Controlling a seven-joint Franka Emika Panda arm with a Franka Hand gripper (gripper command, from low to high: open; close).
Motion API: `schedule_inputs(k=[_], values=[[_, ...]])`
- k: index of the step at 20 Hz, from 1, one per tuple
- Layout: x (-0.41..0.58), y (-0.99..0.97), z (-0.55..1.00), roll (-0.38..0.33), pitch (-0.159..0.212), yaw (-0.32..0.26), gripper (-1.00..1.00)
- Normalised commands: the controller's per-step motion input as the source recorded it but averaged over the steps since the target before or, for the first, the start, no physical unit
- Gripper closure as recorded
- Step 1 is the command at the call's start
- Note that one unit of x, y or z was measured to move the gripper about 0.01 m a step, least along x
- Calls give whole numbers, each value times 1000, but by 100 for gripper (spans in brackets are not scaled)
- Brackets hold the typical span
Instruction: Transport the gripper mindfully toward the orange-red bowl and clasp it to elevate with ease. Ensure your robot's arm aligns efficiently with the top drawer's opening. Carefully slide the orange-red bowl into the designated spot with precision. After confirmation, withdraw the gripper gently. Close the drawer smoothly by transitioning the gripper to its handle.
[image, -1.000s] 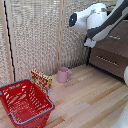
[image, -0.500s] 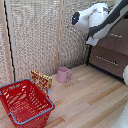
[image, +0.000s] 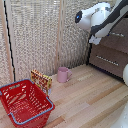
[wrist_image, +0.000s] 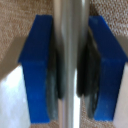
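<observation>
In the exterior view, the robot's arm (image: 100, 17) is reaching toward the drawer fronts at that view's right, its gripper showing below its own white bulk. The handle (image: 106, 60) of a brown drawer front below is showing as a thin silver bar running level. On the wooden floor (image: 90, 95), well apart from the arm, a pink mug (image: 63, 74) is standing beside a patterned box (image: 41, 79), and a red wire basket (image: 25, 102) is sitting nearer the camera. The orange-red bowl is not showing anywhere.

In the wrist view, the gripper (wrist_image: 69, 65) is sitting around a silver bar (wrist_image: 69, 100), probably the top drawer's handle. The blue fingertips (wrist_image: 36, 65) are flanking it closely, dark pads touching it, so the jaws are judged clamped on it. The bar's long axis is running crosswise between the jaws, so the push would go square to it. Nothing is seen blocking.
</observation>
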Motion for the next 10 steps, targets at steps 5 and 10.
schedule_inputs(k=[5,10], values=[[358,-862,466,43,-40,56,100],[334,-789,474,75,-17,77,100]])
